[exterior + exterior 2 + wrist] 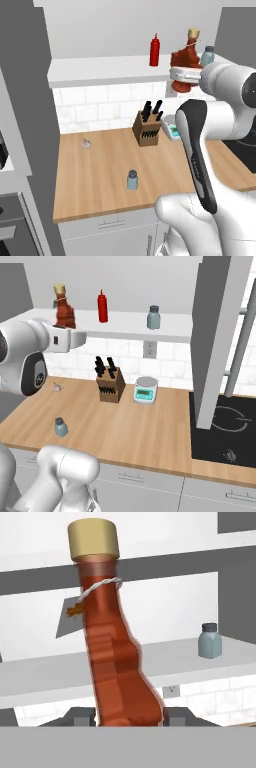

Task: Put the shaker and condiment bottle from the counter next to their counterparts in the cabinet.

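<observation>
My gripper [183, 76] is shut on the lower body of the condiment bottle [186, 56], a dark red-brown ribbed bottle with a tan top and an orange neck tag. I hold it up at the height of the cabinet shelf [100, 70], slightly tilted. In the hand view the condiment bottle [115, 662] stands between my fingers [80, 716]. The red squeeze bottle [102, 306] and the greenish-grey shaker [153, 317] stand on the cabinet shelf [175, 323], to the right of the held condiment bottle [64, 310]. The pale blue shaker [132, 180] stands upright on the counter [95, 170].
A knife block [110, 385] and a small kitchen scale [145, 390] stand at the back of the counter [150, 431]. A garlic bulb [57, 387] lies at the left. A black cooktop [225, 431] is at the right, behind a tall grey panel [220, 336].
</observation>
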Robot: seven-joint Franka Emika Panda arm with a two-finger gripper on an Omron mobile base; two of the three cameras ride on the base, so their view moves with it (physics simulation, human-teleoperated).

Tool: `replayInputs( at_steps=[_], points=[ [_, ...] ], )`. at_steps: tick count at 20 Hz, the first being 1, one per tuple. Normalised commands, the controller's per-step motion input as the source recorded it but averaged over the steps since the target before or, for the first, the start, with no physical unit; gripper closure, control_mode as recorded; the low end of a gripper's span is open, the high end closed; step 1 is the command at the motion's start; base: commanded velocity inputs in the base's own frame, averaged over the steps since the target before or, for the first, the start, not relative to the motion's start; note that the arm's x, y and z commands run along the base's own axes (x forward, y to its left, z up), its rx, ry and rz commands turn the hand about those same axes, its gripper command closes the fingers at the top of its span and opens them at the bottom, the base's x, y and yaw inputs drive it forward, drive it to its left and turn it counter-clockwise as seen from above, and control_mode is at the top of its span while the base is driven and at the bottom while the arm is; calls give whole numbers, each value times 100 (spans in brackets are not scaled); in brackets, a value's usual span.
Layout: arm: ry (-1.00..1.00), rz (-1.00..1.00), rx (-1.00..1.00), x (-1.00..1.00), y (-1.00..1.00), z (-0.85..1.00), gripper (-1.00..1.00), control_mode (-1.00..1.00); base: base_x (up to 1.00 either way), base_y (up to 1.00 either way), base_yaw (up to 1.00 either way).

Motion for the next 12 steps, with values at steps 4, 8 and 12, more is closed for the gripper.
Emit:
replayInputs(
  at_steps=[4, 8, 12],
  points=[
    [9, 0, 0, 19, 8, 49, 100, -100, 0, 0, 0],
    [0, 0, 0, 0, 8, 32, 100, -100, 0, 0, 0],
    [0, 0, 0, 4, 18, -6, 100, -100, 0, 0, 0]
  ],
)
